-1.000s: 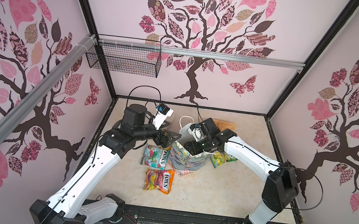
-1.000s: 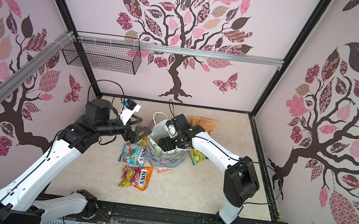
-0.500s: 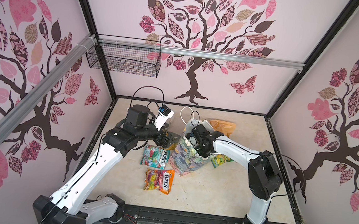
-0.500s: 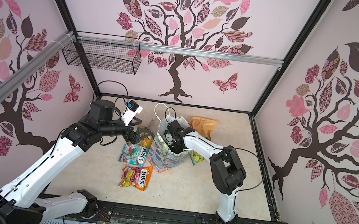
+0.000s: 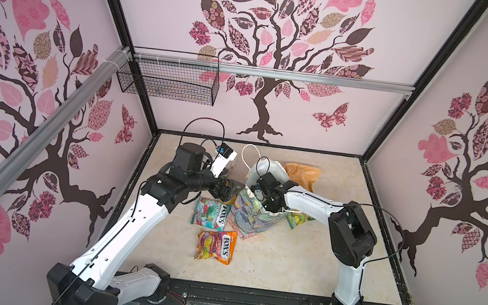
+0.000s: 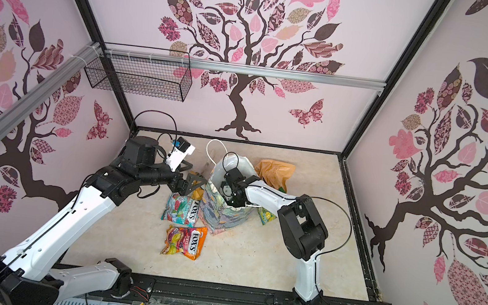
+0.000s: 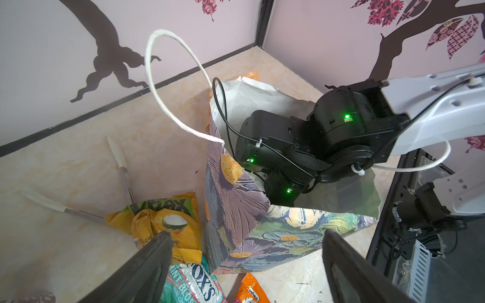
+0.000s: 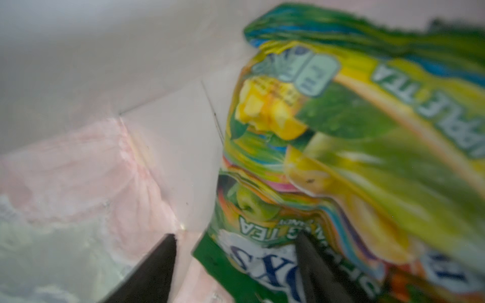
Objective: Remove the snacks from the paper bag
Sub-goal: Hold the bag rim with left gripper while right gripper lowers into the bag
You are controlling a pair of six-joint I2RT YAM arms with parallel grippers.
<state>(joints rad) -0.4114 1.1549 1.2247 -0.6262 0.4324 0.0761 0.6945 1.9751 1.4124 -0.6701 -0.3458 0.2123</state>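
The floral paper bag [image 5: 248, 217] [image 6: 220, 218] [image 7: 262, 230] stands upright mid-table. My right gripper [image 8: 236, 236] is down inside it, its fingers hidden in both top views. Its jaws are apart around the corner of a green-yellow FOX'S pouch [image 8: 354, 157] leaning on the white inner wall. One finger lies over the pouch, the other is clear of it. My left gripper [image 5: 227, 190] [image 7: 246, 233] hangs open beside the bag's left wall, holding nothing. Out on the table lie a teal-red pouch [image 5: 211, 213], an orange pouch [image 5: 216, 246], a green-yellow pouch [image 5: 298, 221] and a yellow-gold wrapper [image 7: 157, 220].
A crumpled orange-tan bag [image 5: 301, 174] lies behind the paper bag. A pair of white-tipped tongs lies on the table left of the bag. The bag's cord handle [image 7: 157, 78] loops up toward the back wall. A wire basket [image 5: 168, 81] hangs on the back wall.
My right arm has pushed its gripper down inside the bag, and its jaws have narrowed. The left arm has barely shifted.
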